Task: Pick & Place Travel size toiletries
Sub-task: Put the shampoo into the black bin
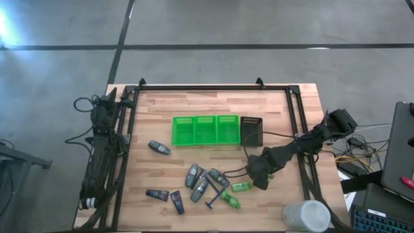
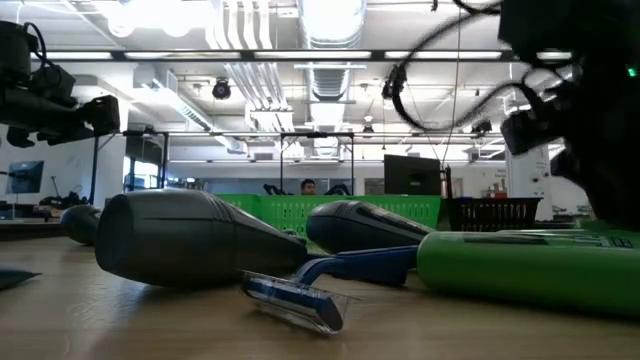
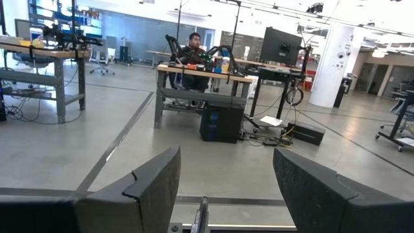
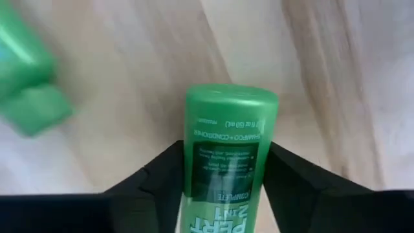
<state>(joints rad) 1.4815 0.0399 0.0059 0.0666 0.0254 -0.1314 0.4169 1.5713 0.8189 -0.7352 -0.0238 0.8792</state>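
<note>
Carrying is the step in hand: at lower right of centre in the high view, the right gripper (image 1: 257,177) has its fingers clamped on the sides of a green mini bottle (image 4: 228,155) held just above the table (image 1: 168,107). Next probably comes lifting it higher toward the green tray (image 1: 206,130). The left gripper (image 3: 226,188) stands open, parked at the left edge.

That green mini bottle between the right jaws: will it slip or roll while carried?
The green mini bottle looks smooth and glossy, so it may slide in the right gripper. Its rounded body is held just off the table, so it could roll if let go. Probably light.
</note>
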